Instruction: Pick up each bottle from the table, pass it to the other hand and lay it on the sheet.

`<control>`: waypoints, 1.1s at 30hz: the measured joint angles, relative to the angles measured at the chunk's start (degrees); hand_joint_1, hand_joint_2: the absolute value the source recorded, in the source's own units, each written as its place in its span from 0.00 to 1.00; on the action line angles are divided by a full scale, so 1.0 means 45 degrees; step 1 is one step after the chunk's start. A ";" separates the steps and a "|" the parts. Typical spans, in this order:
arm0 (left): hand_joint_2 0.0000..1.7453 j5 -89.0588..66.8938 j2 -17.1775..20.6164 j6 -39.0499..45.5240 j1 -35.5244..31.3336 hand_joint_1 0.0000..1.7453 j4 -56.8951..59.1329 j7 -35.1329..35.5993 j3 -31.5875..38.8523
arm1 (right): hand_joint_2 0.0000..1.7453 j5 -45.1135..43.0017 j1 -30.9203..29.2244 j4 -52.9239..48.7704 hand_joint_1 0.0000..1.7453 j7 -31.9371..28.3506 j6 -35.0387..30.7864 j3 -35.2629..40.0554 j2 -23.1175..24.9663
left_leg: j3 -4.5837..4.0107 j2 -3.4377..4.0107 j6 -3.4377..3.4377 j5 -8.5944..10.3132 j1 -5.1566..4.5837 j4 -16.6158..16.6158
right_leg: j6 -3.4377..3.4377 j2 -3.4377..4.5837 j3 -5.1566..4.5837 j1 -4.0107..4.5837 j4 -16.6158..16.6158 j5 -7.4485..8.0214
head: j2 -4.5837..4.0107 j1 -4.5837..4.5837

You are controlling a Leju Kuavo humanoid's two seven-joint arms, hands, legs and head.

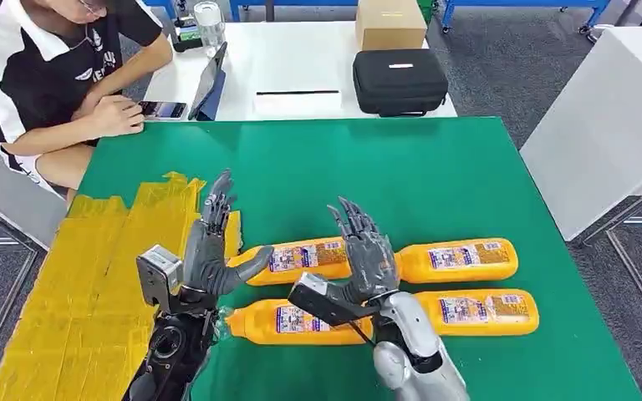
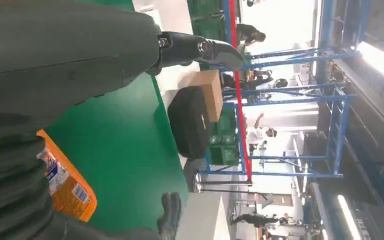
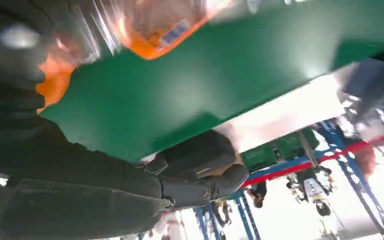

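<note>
I'm looking down at a green table (image 1: 435,175). A yellow sheet (image 1: 75,284) covers its 9 o'clock edge. Toward 6 o'clock there are four orange bottles on their sides in two rows: far left bottle (image 1: 305,257), far right bottle (image 1: 460,260), near left bottle (image 1: 280,321) and near right bottle (image 1: 481,311).

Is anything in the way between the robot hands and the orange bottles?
Nothing visible is. The left robot hand is open beside the far-left bottle, its thumb by the cap end. The right robot hand is open above the near-left bottle. The yellow sheet lies right beside them.
</note>
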 measured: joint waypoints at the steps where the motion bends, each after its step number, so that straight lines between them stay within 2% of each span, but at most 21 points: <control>1: 1.00 0.0000 -0.0020 -0.0064 0.0000 0.00 0.0000 0.0015 0.0005 | 1.00 0.0320 -0.0161 0.0241 0.00 0.0182 0.0152 0.0000 0.0000 | 0.0000 0.0001 0.0001 0.0001 0.0000 0.0000 | 0.0000 0.0000 0.0000 0.0000 0.0000 0.0000 | 0.0000 0.0000; 8: 1.00 0.0000 -0.0097 -0.0175 -0.0001 0.00 0.0000 0.0029 0.0043 | 1.00 0.0872 -0.0833 0.1517 0.00 0.0501 0.0496 -0.0005 0.0000 | -0.0001 -0.0003 0.0008 0.0009 0.0000 0.0001 | 0.0003 -0.0001 0.0001 0.0000 0.0001 0.0003 | 0.0000 0.0000; 22: 1.00 0.0000 -0.0097 -0.0175 -0.0003 0.00 0.0000 0.0034 0.0053 | 1.00 0.1086 -0.1186 0.2358 0.00 0.0618 0.0613 -0.0005 0.0063 | -0.0002 -0.0002 0.0007 0.0008 0.0000 0.0001 | 0.0003 0.0000 -0.0001 0.0000 0.0001 0.0002 | 0.0000 0.0000; 33: 1.00 0.0219 -0.0097 -0.0190 -0.0027 0.00 0.0010 0.0049 0.0121 | 1.00 0.2077 -0.2771 0.5749 0.00 0.0482 0.0098 -0.0248 0.0520 | -0.0002 -0.0002 0.0009 0.0012 0.0000 0.0002 | 0.0004 0.0000 0.0000 0.0000 0.0002 0.0004 | 0.0000 0.0005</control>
